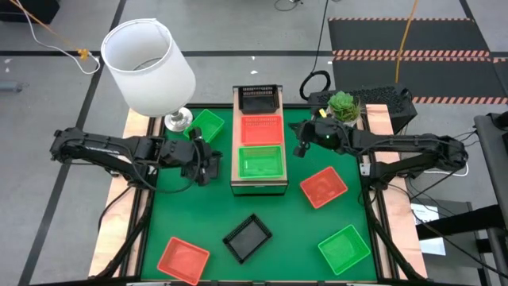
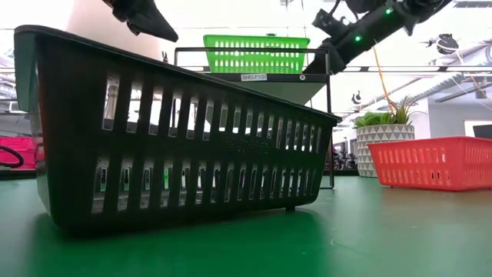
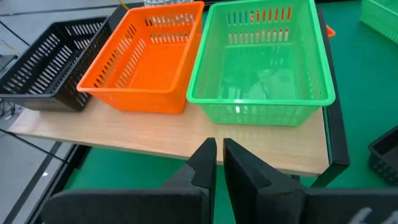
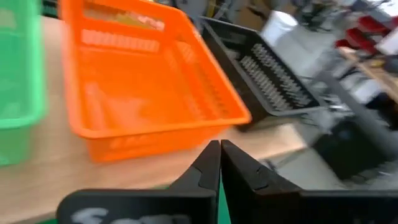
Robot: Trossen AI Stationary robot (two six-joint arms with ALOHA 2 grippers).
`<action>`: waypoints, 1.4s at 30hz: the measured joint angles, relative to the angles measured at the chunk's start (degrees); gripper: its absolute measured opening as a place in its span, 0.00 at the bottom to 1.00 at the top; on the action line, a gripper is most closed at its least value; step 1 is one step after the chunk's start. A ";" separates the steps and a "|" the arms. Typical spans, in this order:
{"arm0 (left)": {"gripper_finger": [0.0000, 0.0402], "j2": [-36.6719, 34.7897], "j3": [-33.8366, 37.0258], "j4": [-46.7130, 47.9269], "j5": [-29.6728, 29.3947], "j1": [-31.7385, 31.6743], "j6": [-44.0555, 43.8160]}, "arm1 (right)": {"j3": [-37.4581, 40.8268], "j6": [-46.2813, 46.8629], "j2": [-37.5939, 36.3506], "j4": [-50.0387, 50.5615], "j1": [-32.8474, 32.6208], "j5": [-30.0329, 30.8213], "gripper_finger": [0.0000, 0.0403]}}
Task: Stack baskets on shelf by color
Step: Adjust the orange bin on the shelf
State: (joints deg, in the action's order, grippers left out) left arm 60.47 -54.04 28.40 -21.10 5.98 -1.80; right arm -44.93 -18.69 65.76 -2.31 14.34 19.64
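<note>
From overhead, the shelf (image 1: 259, 187) carries a black basket (image 1: 259, 99), an orange basket (image 1: 261, 129) and a green basket (image 1: 262, 161) in a row. The low view reads "SHELF101", perhaps, behind a looming black basket (image 2: 177, 138). The left gripper (image 1: 208, 165) and right gripper (image 1: 302, 141), both pinched together and empty, flank the shelf. Loose baskets, a lamp (image 1: 151, 67) and a potted plant (image 1: 343, 106) share the tabletop (image 1: 278, 218).

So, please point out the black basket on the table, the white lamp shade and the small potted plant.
black basket on the table (image 1: 247, 237), high view, its floor.
white lamp shade (image 1: 155, 75), high view, its outer side.
potted plant (image 1: 342, 104), high view, its green leaves.
</note>
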 joint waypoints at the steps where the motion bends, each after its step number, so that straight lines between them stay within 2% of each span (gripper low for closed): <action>1: 0.08 0.00 0.00 -0.03 0.00 0.00 0.02 | 0.00 0.47 0.04 0.00 0.34 -1.61 0.02; 5: 0.08 -0.02 0.00 0.03 0.00 0.00 0.04 | 0.00 1.48 0.49 -0.17 1.03 -4.57 0.00; 19: 0.08 -0.03 0.00 -1.42 -0.01 0.00 0.02 | 0.07 2.68 3.35 -2.83 1.04 -6.93 0.00; 22: 0.08 -0.02 0.00 -1.44 -0.02 0.00 0.02 | 0.04 2.79 3.60 -3.39 1.06 -9.36 0.00; 35: 0.08 -0.02 0.00 -1.05 -0.02 0.00 0.03 | 0.02 2.48 4.00 -4.33 1.06 -9.27 0.00; 42: 0.08 -0.04 0.00 0.48 -0.01 0.19 -0.33 | 0.02 2.66 0.56 0.25 0.99 -9.23 0.00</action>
State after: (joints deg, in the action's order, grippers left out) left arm 60.42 -54.04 28.88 -21.11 6.17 -2.13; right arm -44.91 -16.03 66.33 -2.06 15.32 10.41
